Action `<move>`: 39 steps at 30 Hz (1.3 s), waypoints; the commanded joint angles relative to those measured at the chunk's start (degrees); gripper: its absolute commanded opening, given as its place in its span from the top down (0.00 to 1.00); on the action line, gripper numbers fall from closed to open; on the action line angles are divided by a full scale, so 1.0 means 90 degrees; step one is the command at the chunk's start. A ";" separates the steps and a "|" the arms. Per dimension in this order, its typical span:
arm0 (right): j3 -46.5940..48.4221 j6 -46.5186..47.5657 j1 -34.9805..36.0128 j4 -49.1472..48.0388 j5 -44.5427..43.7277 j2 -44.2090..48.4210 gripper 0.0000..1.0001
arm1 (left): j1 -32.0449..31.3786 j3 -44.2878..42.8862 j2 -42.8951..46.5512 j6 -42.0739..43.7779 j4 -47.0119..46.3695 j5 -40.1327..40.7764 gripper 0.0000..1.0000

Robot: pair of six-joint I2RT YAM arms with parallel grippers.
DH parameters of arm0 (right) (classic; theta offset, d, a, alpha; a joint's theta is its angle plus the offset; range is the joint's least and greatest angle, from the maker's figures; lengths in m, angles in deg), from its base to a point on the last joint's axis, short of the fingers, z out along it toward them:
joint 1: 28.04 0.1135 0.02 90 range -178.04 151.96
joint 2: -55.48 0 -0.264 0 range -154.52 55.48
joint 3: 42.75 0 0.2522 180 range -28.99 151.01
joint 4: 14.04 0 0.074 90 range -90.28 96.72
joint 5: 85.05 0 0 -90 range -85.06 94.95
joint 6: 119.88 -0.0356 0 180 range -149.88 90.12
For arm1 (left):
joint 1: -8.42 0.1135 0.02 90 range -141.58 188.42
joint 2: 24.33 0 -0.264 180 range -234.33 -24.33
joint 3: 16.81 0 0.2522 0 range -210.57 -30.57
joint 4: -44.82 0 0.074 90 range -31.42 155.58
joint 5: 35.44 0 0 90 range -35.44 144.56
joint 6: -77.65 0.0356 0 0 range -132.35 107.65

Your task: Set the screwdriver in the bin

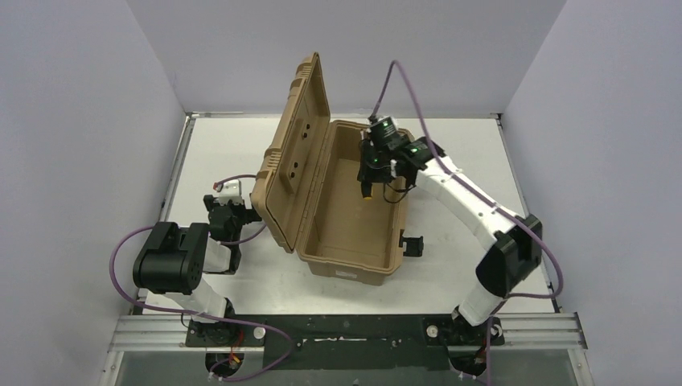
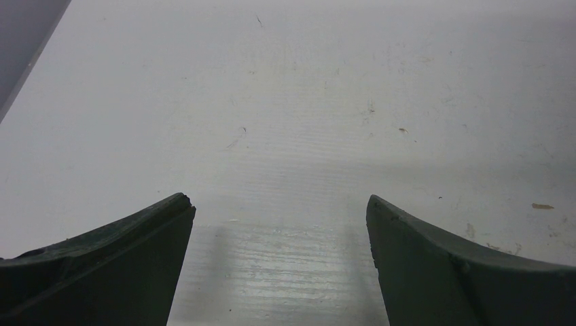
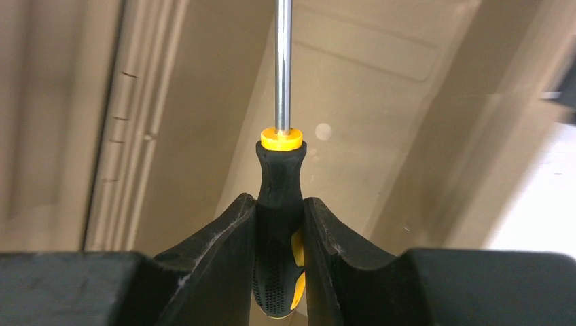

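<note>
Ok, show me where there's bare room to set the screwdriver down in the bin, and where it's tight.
The bin floor looks bare; the freest patch is its near half, between the raised lid and the right wall. The far half is crowded: the right gripper holds the screwdriver over it. Outside, the left gripper sits open beside the lid.

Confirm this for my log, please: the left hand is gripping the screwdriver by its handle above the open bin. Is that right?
Not quite. It is the right hand, not the left, that is gripping the screwdriver by its handle above the open bin, as the right wrist view shows. The left hand is open and holds nothing.
</note>
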 commanded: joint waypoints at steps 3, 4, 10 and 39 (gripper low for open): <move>-0.0642 -0.0320 0.0330 -0.0985 -0.0226 -0.0997 1.00 | 0.0012 -0.0097 0.0058 -0.0039 -0.0314 -0.0027 0.03; -0.0712 -0.0325 0.0357 -0.1086 -0.0183 -0.1158 1.00 | 0.0012 -0.0102 0.0054 -0.0041 -0.0314 -0.0033 0.03; -0.1134 -0.0459 0.0533 -0.1518 -0.0230 -0.1727 1.00 | 0.0012 -0.0101 0.0052 -0.0042 -0.0319 -0.0033 0.03; 0.0341 0.0253 0.0257 -0.0516 -0.0706 -0.0257 0.00 | 0.0012 -0.0103 0.0053 -0.0039 -0.0318 -0.0033 0.03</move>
